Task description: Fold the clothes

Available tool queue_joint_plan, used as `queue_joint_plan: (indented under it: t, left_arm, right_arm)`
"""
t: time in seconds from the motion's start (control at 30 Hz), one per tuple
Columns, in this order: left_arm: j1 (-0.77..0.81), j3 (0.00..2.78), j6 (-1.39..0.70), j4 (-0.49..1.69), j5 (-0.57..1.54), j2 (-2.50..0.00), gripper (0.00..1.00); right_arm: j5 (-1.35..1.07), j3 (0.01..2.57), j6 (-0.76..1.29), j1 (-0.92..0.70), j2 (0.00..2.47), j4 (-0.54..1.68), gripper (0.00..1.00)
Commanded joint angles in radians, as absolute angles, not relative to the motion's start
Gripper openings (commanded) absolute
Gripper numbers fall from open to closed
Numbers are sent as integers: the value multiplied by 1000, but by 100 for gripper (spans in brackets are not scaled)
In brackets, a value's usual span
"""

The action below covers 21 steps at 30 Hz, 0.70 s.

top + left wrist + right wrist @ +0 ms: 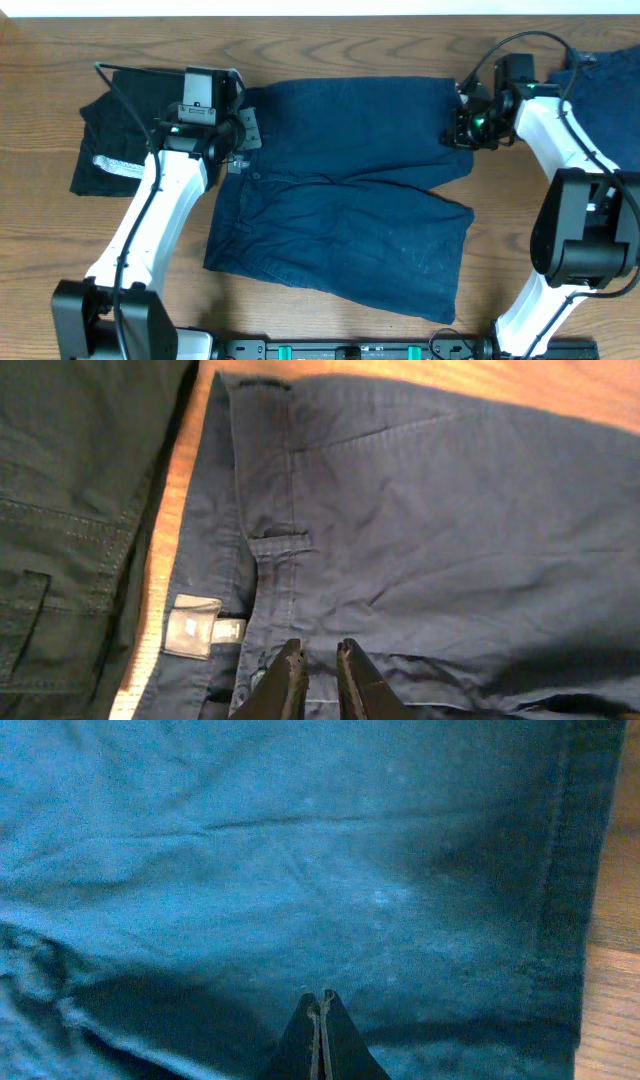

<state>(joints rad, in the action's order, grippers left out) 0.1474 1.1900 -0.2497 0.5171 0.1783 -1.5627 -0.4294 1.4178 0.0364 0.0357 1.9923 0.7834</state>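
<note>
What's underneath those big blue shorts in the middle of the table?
Only wooden table shows around the navy shorts, so they seem to lie straight on it. Anything beneath the cloth is hidden.

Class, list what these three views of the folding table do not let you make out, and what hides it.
Overhead: black garment, partly covered by the left arm.
Overhead: navy garment at top right, cut off by the edge.
Left wrist: label on the navy shorts, print too blurred.
Right wrist: whether the right gripper pinches cloth; its tips sit in shadow.
</note>
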Motion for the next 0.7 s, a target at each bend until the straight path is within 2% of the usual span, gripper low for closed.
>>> queue_joint_plan:
  t: [0.0, 0.33, 0.5, 0.67]
  left_arm:
    - [142, 1199, -218, 522, 148, -1587, 14]
    - [141, 1197, -218, 531, 103, -1619, 14]
    - [141, 1197, -218, 533, 103, -1623, 14]
    - [141, 1197, -219, 532, 103, -1625, 14]
  right_arm:
    - [-354, 1400, 48, 16, 2021, 772, 1]
    - [-273, 1399, 54, 8, 2162, 698, 1]
    - [-114, 1399, 159, 29, 2207, 636, 1]
    - [-59, 1399, 163, 74, 2211, 550, 1]
